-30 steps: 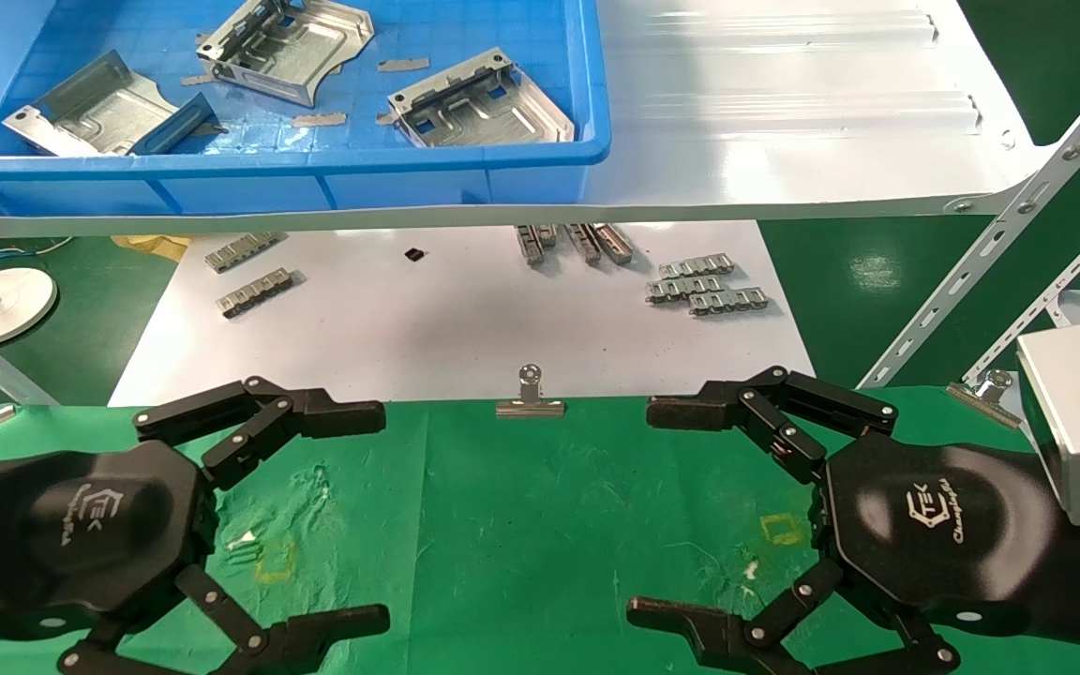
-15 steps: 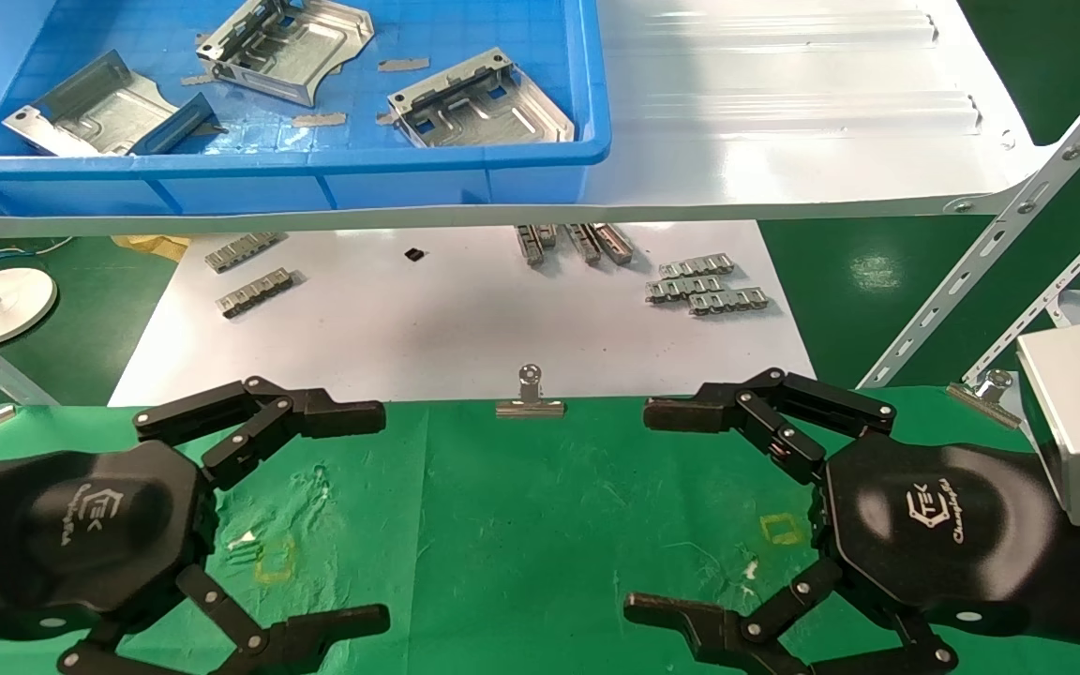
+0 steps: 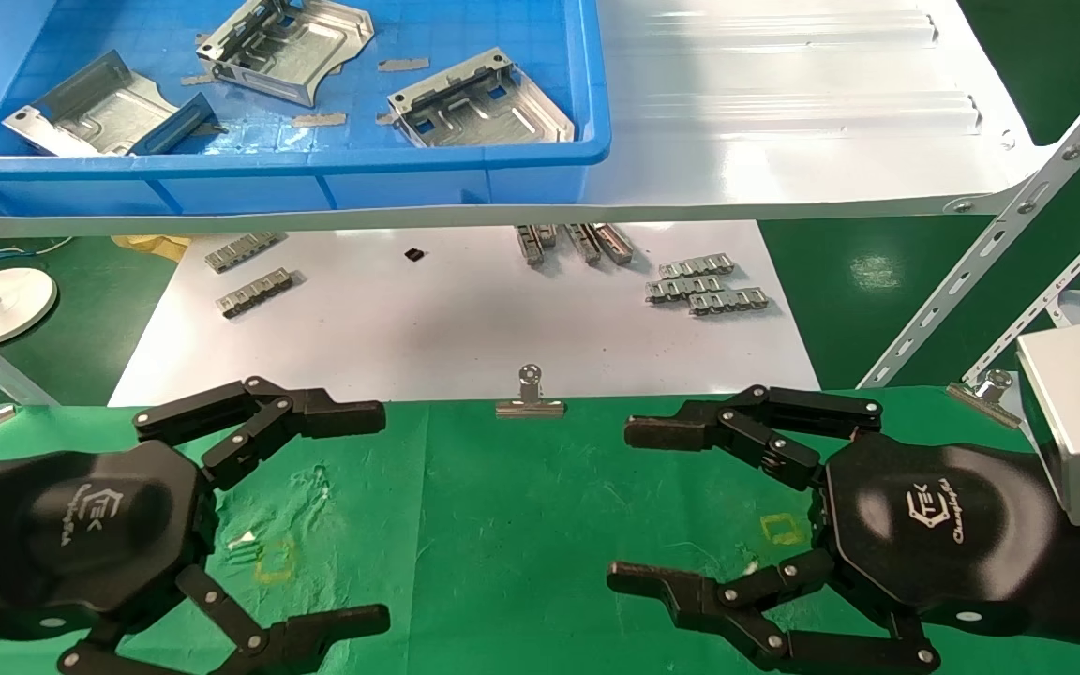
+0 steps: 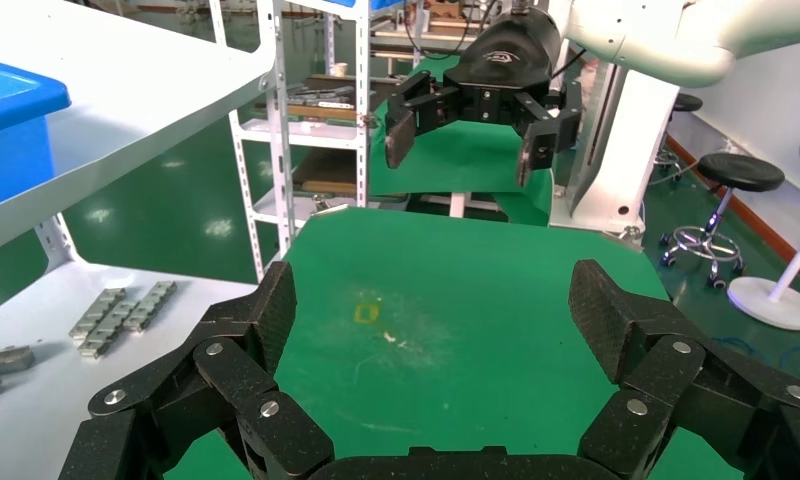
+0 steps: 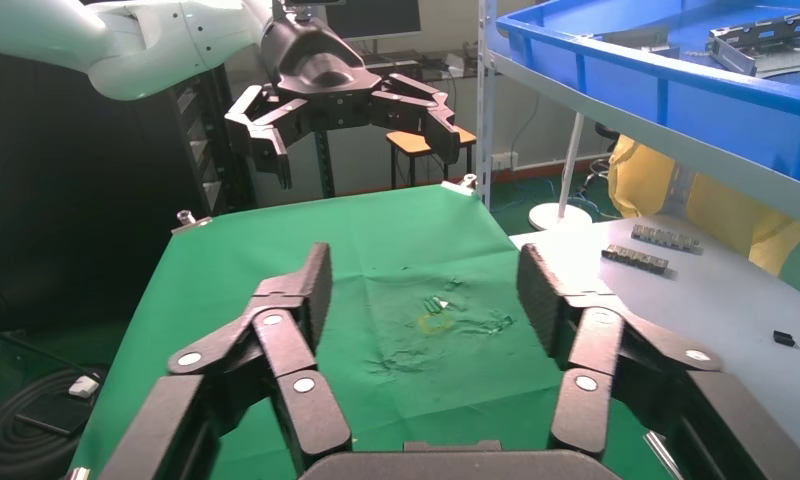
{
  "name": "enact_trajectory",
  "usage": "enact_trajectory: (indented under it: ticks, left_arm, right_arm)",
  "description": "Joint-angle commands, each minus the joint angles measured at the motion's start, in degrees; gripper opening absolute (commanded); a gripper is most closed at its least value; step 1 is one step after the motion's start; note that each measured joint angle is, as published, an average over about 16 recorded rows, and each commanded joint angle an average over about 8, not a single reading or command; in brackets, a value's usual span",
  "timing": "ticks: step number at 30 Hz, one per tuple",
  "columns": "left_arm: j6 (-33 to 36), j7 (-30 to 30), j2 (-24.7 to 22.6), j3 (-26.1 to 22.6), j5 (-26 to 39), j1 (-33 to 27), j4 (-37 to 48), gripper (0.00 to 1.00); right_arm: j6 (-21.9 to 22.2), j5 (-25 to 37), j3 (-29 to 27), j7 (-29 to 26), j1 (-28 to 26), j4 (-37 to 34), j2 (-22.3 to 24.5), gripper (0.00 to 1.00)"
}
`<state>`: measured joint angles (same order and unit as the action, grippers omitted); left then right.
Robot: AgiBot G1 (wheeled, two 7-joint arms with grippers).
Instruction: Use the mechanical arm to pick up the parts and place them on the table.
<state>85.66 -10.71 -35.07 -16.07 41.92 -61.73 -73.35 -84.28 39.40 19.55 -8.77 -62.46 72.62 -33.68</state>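
Parts: three silvery metal plates [image 3: 287, 42] lie in the blue bin [image 3: 465, 178] on the white shelf [image 3: 784, 112], apart from each other.
Left gripper [image 3: 352, 516]: over the green table [image 3: 521, 525], fingers spread wide, holding nothing.
Right gripper [image 3: 652, 511]: over the same cloth, facing the left one, fingers also wide apart, empty.
White board [image 3: 446, 328]: below the shelf, bearing small grey strips [image 3: 704, 286].

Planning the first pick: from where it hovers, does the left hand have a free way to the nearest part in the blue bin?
Probably yes. The left hand is open and empty over the green table; the part lies uncovered in the open-topped blue bin on the shelf beyond.
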Motion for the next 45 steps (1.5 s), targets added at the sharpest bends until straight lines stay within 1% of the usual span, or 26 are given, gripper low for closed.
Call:
enact_trajectory:
  ticks: [1,35,38,40,42,45]
  left_arm:
    - [0.0,0.0,0.0,0.0,0.0,0.0,0.0,1.0]
    - [-0.15,0.36,0.07,0.23,0.11,-0.38,-0.15,1.0]
    - [-0.71,0.95,0.18,0.64,0.84,-2.14,0.01,1.0]
    - [-1.26,1.49,0.12,0.88,1.98,-4.49,0.31,1.0]
    - [-1.95,1.94,-0.27,0.89,3.8,-8.09,1.16,1.0]
    - [-2.82,2.26,-1.79,0.09,7.66,-15.26,3.93,1.0]
  right_arm:
    - [0.0,0.0,0.0,0.0,0.0,0.0,0.0,0.0]
    - [0.0,0.0,0.0,0.0,0.0,0.0,0.0,0.0]
    - [0.0,0.0,0.0,0.0,0.0,-0.01,0.0,0.0]
    - [0.0,0.0,0.0,0.01,0.0,-0.01,0.0,0.0]
    - [-0.01,0.0,0.01,0.01,-0.01,-0.01,0.0,0.0]
    - [-0.01,0.0,0.01,0.01,-0.01,-0.02,0.0,0.0]
